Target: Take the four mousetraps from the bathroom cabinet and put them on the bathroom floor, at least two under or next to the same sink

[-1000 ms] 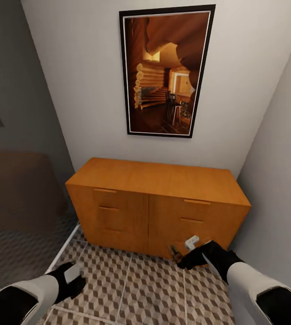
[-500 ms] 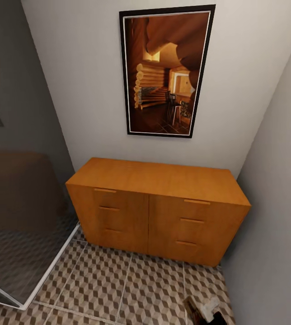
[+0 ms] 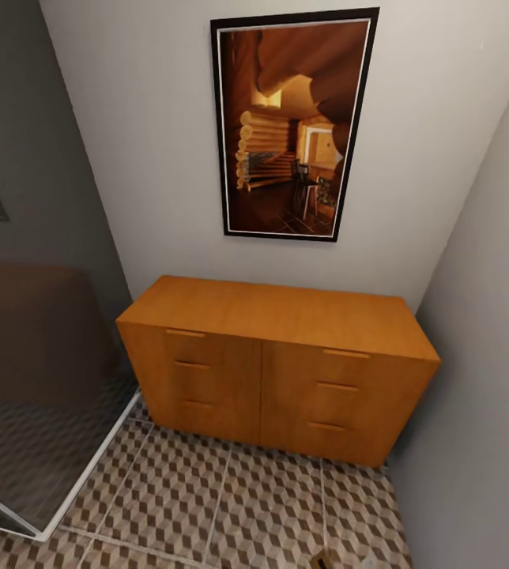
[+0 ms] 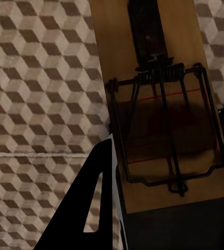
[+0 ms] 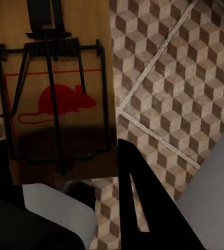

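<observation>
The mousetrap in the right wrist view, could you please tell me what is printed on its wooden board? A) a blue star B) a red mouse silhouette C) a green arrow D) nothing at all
B: the mousetrap carries a red mouse shape with red lines around it, under the wire bar and beneath the coiled spring.

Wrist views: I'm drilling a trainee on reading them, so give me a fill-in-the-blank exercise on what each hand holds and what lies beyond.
1. The mousetrap between the right hand's fingers bears a red ____ drawing.
2. Behind the mousetrap in the left hand lies the cube-patterned ____.
3. In the head view, every drawer of the cabinet is ____.
4. On the wall above the cabinet hangs a framed ____.

Missing words: mouse; floor; closed; picture
</observation>
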Controlling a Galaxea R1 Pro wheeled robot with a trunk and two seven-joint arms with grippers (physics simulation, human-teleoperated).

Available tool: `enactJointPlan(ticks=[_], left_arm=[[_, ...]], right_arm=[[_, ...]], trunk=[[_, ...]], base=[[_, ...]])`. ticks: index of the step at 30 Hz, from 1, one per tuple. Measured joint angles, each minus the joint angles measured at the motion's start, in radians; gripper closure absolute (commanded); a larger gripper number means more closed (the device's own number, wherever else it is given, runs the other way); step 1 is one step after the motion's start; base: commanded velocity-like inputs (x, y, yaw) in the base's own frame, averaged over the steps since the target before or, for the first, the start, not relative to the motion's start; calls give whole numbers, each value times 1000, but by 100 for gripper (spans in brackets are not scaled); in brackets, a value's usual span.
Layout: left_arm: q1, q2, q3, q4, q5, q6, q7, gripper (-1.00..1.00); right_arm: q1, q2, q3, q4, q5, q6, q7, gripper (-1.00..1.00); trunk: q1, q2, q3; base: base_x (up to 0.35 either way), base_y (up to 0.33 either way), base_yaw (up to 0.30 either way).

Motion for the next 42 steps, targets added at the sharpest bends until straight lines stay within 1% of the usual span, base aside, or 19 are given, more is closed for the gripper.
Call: enactJointPlan(ticks=[3,6,29,32,34,37,38,40,42], left_arm=[[0,0,0,-1,0,0,0,100],[0,-1,0,-1,1,-1,0,100],[0,-1,2,-1,2,-1,0,100],[0,0,3,0,2,-1,1,100],[0,1,4,0,3,-1,2,100],[0,1,5,0,3,-2,4,100],[1,2,5,0,3,-2,4,100],[0,2,5,-1,3,-2,5,100],[0,2,5,-1,3,-2,6,100]], right_arm=[[15,16,0,2,1,-3,-1,100],[21,19,-1,2,0,-4,-2,100],[23,19,-2,2,0,-6,-4,100],[23,15,-3,-1,-3,-7,-7,100],[23,14,-5,-5,-9,-8,-9,100],[23,16,-9,-8,-43,-23,-16,100],[23,17,-9,-8,-48,-27,-20,100],[23,19,-14,-7,-64,-36,-50,100],[23,21,-15,-6,-80,-40,-118,100]], trunk=[[0,0,-1],[0,0,-2],[0,0,-3],[0,0,-3],[0,0,-3],[0,0,-3],[0,0,-3],[0,0,-3],[0,0,-3]], base=[[0,0,241],[0,0,275],[0,0,287],[0,0,289],[0,0,289],[0,0,290],[0,0,290],[0,0,290],[0,0,290]])
